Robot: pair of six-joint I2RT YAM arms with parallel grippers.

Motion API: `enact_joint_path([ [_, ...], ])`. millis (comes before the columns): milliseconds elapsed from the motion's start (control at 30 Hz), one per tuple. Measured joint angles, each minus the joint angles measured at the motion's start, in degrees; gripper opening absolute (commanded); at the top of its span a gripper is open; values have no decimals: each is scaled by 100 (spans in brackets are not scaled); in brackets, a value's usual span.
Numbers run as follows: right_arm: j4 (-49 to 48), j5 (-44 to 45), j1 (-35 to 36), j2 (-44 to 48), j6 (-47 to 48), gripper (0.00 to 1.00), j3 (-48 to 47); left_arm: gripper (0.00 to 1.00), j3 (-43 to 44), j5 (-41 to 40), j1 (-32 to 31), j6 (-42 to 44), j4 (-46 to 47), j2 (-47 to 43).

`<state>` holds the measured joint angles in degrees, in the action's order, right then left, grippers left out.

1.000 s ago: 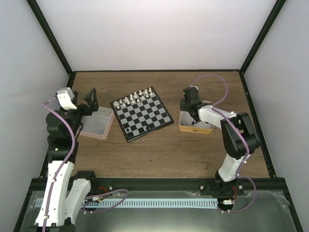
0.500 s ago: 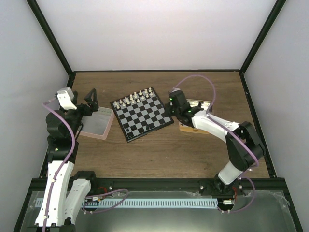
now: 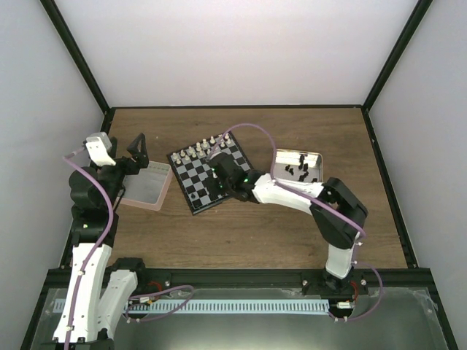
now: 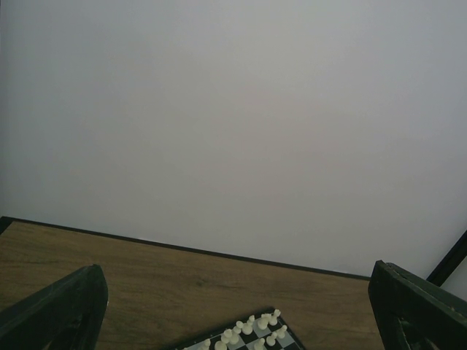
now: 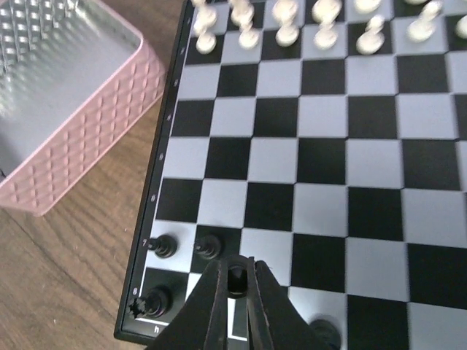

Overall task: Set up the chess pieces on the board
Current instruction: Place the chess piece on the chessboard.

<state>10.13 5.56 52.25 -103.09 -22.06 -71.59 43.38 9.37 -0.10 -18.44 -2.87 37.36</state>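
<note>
The chessboard (image 3: pixel 186 173) lies at the table's middle left. White pieces (image 3: pixel 204 148) stand along its far edge, and also show in the right wrist view (image 5: pixel 288 22). My right gripper (image 3: pixel 213 188) hovers over the board's near left corner, shut on a small black piece (image 5: pixel 236 281). Black pieces stand just left of it: two pawns (image 5: pixel 165 246) and a rook (image 5: pixel 153 299). Another black piece (image 5: pixel 325 332) is at the right of the fingers. My left gripper (image 3: pixel 135 149) is raised at the left, open and empty, its fingers (image 4: pixel 62 310) wide apart.
A pink tin (image 3: pixel 146 186) sits against the board's left side and looks empty in the right wrist view (image 5: pixel 66 109). A metal tin (image 3: pixel 315 175) holding several loose black pieces stands right of the board. The left wrist view shows the board's far corner (image 4: pixel 255 339) and the back wall.
My right arm has swung left from over the metal tin to the board's near left corner, with a black piece in its jaws. The tin's inside now shows. The left arm has not moved.
</note>
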Motion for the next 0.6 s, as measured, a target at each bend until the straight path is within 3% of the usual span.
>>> enact_joint_path([
  [600, 234, 361, 334, -929, -42, 5, -442, 100, 0, -2, 0, 2, 24, -11],
])
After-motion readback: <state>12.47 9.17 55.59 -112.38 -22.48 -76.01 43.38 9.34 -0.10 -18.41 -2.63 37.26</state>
